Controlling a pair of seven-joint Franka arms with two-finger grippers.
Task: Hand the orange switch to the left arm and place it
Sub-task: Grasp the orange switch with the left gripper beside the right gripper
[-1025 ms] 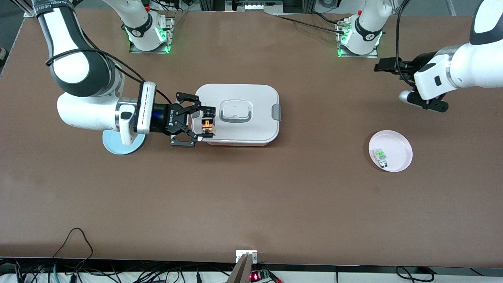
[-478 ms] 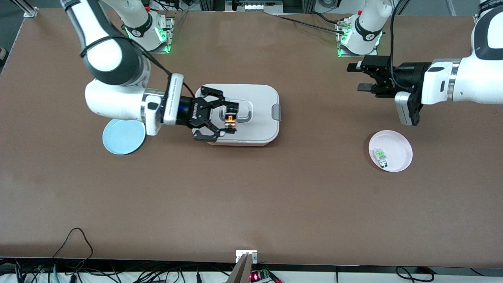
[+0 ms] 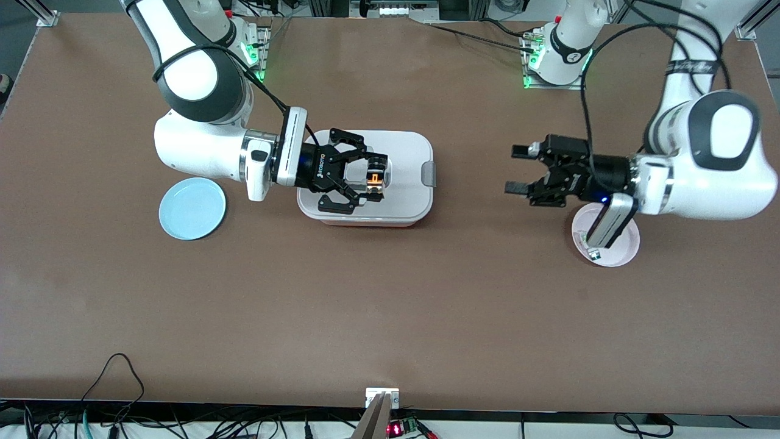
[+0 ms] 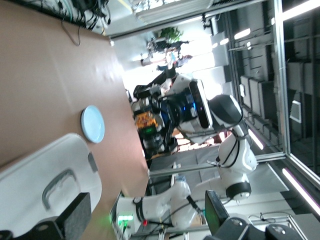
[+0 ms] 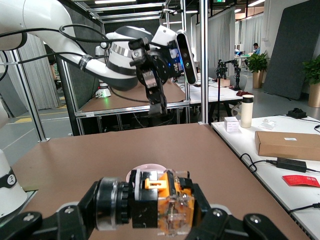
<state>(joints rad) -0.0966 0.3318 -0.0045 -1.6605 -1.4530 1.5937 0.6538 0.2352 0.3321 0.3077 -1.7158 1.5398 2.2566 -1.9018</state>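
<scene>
Orange switch (image 3: pixel 375 180), one, pinched in right pincer (image 3: pixel 370 180) over box (image 3: pixel 407 160); left pincer (image 3: pixel 517 169) spread.

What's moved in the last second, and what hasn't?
The right gripper, shut on the orange switch, has carried it farther over the box toward the left arm's end. The left gripper, open, has swung in from the table's edge toward the box. The box, blue plate and pink plate stayed put.
</scene>
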